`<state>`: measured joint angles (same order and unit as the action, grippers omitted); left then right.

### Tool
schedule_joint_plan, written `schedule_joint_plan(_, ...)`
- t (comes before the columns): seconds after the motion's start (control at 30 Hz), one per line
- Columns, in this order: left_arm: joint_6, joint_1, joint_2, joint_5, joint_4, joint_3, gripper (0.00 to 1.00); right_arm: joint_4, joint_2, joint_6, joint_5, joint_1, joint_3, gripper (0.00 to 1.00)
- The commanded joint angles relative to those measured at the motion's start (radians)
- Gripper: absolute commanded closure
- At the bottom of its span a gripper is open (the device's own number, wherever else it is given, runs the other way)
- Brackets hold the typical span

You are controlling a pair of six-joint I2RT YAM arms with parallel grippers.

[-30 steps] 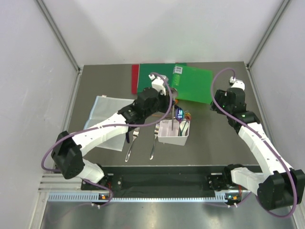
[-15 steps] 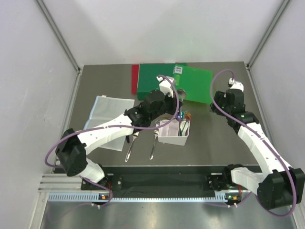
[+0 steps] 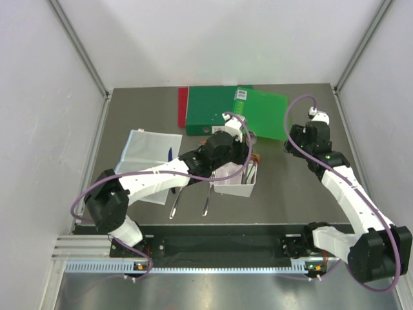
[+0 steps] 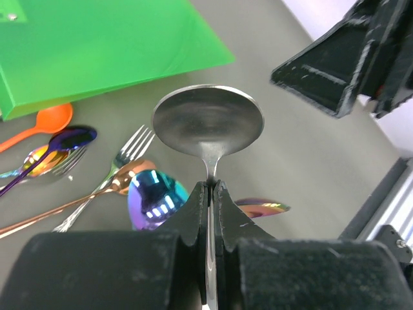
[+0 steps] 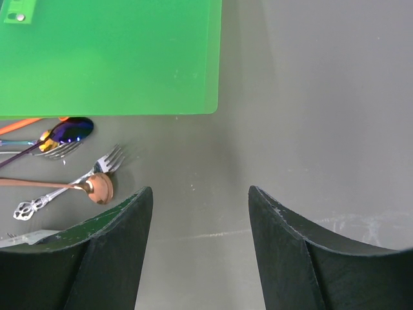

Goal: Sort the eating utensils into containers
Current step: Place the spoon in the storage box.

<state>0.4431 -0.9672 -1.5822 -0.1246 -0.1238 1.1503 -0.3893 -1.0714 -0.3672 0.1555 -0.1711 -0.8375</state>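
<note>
Table layout, from my bases:
The bin (image 3: pixel 233 190) sits mid-table (image 3: pixel 297 194), folders (image 3: pixel 213 110) behind it, sheet (image 3: pixel 142 152) to its left. Two utensils (image 3: pixel 206 201) lie just front-left of the bin; a loose cluster (image 4: pixel 122 158) lies between bin and folders. My left gripper (image 4: pixel 208 194) is above the back of the bin, spoon (image 4: pixel 208 121) in it; my right gripper (image 5: pixel 198 190) is off to the right.

Bright green folder (image 4: pixel 97 45); red folder (image 3: pixel 182 110); silver spoon (image 4: pixel 208 123); orange spoon (image 4: pixel 50 119); rainbow-metallic spoon (image 4: pixel 153 197); copper spoon (image 5: pixel 98 186); blue-purple spoon (image 5: pixel 71 129); white bin (image 3: pixel 233 189); grey counter (image 5: pixel 310 97); black left end effector (image 4: pixel 210 190).
</note>
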Motion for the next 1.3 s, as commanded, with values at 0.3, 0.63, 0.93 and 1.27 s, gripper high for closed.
schedule_joint_plan(0.3,-0.012,-0.024,0.057,-0.056,-0.088,-0.077,1.00,0.032,-0.009,0.001,-0.028,0.019,-0.005,0.39)
schedule_joint_plan(0.63,-0.015,-0.025,0.062,-0.043,-0.074,-0.075,0.96,0.033,-0.009,-0.003,-0.031,0.019,-0.009,0.39)
schedule_joint_plan(0.93,0.023,-0.034,0.077,-0.029,-0.086,-0.126,0.82,0.029,0.004,-0.007,-0.030,0.019,0.002,0.39)
schedule_joint_plan(1.27,0.023,-0.047,0.093,-0.043,-0.093,-0.141,0.71,0.024,0.013,-0.013,-0.034,0.021,0.003,0.39)
